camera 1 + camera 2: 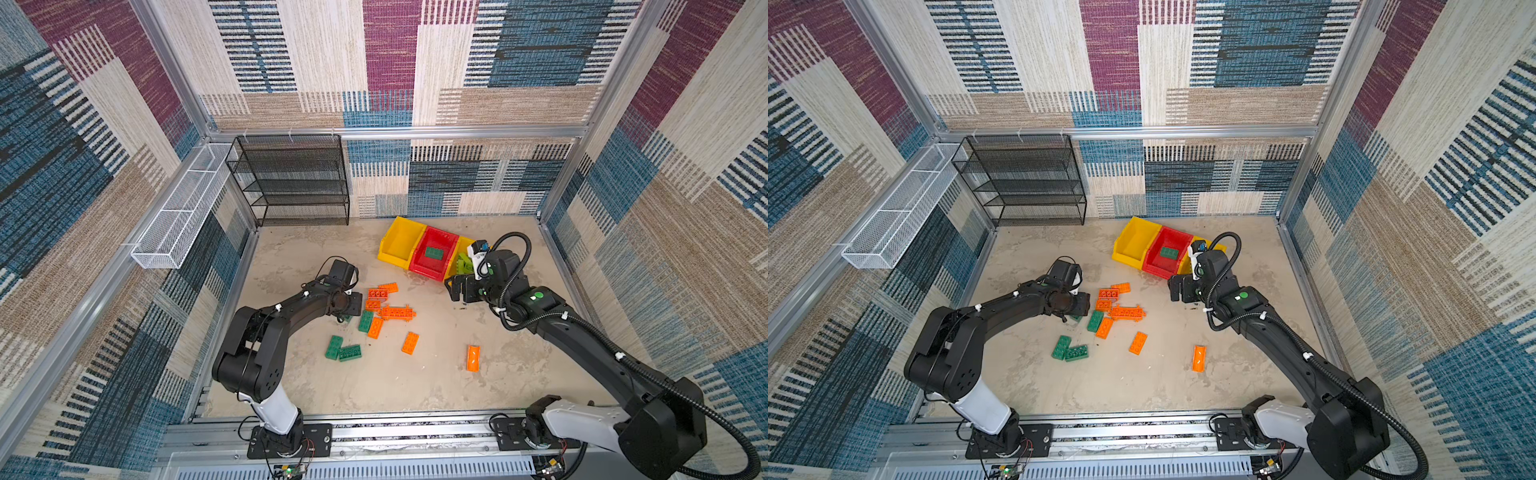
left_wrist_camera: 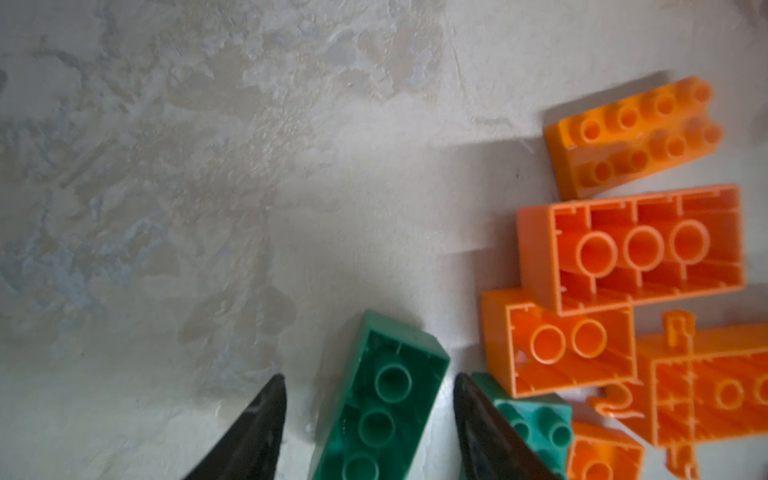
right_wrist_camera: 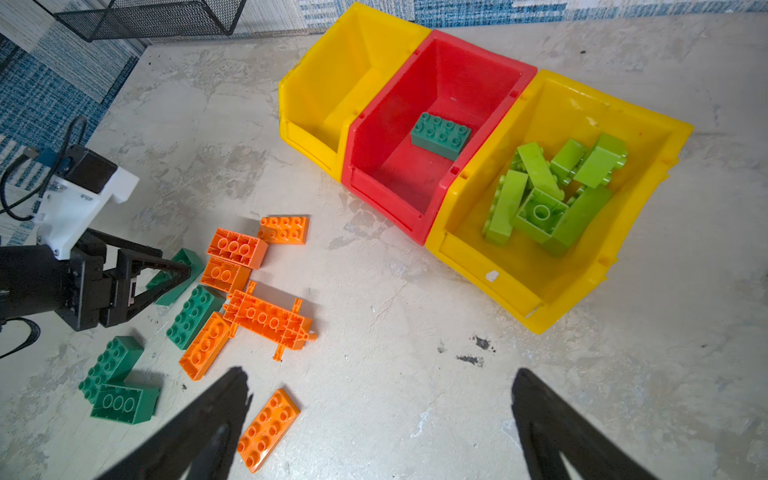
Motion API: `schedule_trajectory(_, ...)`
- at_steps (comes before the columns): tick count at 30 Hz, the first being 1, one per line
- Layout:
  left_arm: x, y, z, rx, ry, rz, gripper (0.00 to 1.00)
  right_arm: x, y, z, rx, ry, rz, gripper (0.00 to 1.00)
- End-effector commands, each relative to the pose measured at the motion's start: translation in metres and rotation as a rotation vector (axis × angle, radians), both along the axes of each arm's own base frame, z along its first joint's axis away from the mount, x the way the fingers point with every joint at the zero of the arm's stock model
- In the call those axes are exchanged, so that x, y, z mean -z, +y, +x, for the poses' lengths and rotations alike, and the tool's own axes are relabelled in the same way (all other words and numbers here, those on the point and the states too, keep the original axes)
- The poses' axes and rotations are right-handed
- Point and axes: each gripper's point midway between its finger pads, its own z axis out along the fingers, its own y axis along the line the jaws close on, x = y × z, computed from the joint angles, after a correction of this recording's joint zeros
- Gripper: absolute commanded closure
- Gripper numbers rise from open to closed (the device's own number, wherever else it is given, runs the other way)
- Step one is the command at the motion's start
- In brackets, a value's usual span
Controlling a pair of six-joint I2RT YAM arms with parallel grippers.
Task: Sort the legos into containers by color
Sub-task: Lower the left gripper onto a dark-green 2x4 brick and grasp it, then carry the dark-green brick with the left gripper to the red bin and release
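Left gripper (image 2: pixel 368 378), lower centre, jaws parted astride dark green brick (image 2: pixel 380 415), ungripped; advise squaring to its long sides before closing; right gripper (image 3: pixel 379 370) spread, empty.

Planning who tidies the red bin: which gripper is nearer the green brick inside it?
Right. The right gripper hovers just in front of the bins, near that brick; the left gripper is farther off, over loose bricks.
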Motion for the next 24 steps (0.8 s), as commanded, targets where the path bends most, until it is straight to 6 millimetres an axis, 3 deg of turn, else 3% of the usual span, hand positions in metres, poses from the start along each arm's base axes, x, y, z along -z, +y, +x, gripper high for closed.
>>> schedule_trajectory(1,0.009,-0.002,-0.005,0.013,0.058,-0.004,0.39,-0.005,-0.001,0.002,0.003,-0.02,-0.007,0.0)
schedule_trajectory(7,0.022,0.0,-0.017,-0.005,0.111,-0.006,0.55,-0.006,-0.001,0.0,-0.007,-0.029,-0.004,0.0)
schedule_trajectory(12,0.015,0.002,-0.018,-0.02,0.118,-0.003,0.73,-0.009,-0.001,-0.002,-0.013,-0.038,-0.001,0.0)
schedule_trajectory(18,-0.028,-0.022,0.01,0.004,0.057,-0.032,0.76,-0.011,-0.007,-0.014,-0.002,-0.055,0.028,0.0)
schedule_trajectory(20,-0.047,-0.038,0.023,0.028,0.022,-0.048,0.76,-0.012,-0.01,-0.018,0.007,-0.065,0.03,0.0)
schedule_trajectory(24,-0.082,-0.088,0.055,0.109,-0.043,-0.109,0.76,-0.013,-0.019,-0.027,0.036,-0.075,0.042,0.0)
